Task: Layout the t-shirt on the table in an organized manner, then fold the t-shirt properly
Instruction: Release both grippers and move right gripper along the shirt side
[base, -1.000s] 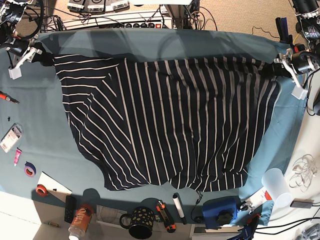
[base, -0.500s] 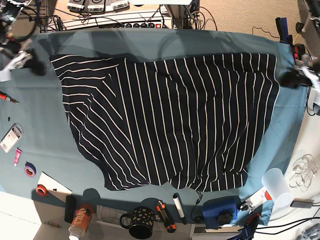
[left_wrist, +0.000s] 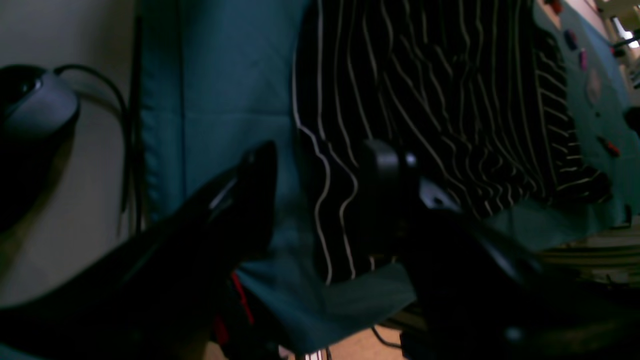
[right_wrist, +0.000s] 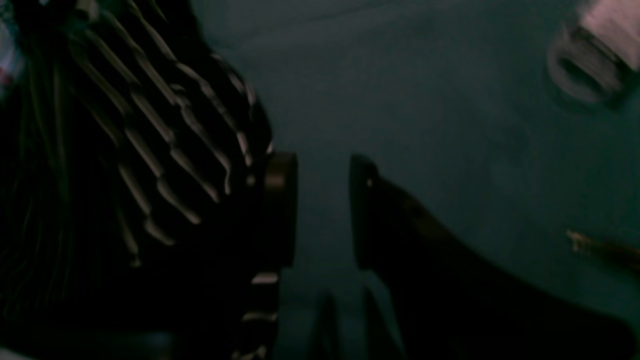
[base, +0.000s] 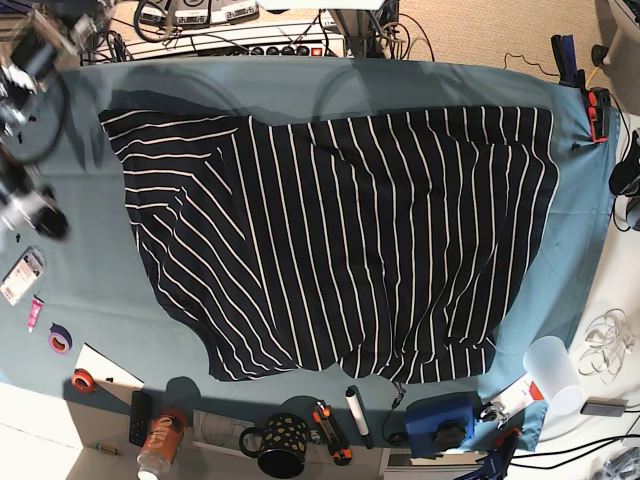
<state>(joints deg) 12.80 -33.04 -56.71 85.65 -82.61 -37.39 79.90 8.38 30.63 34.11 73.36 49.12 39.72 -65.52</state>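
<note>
Both pincers read released: left gripper (left_wrist: 320, 200) shows its two dark fingers parted over the shirt's side edge with nothing between them, and right gripper (right_wrist: 322, 210) has a clear gap of teal cloth between its pads, the striped fabric just beside its left-hand finger but not pinched. From my base view I see the t-shirt (base: 340, 240) lying spread across the table (base: 330, 85), stripes running roughly vertical through the body and slanting on the sleeve at that view's left; its lower hem is rumpled near the front edge. Containers along the front edge: a dark dotted mug (base: 280, 445), contents not visible to me; an orange-labelled can (base: 160, 440) standing upright; a translucent plastic cup (base: 553, 372) tipped on its side at the corner. I cannot read any label or writing. Open teal cloth remains as a band behind the shirt, a wider strip on the view's left holding tape rolls (base: 70, 360) and small tools, and a narrow margin on the right. A blue device (base: 440, 420) sits just off the hem.
</note>
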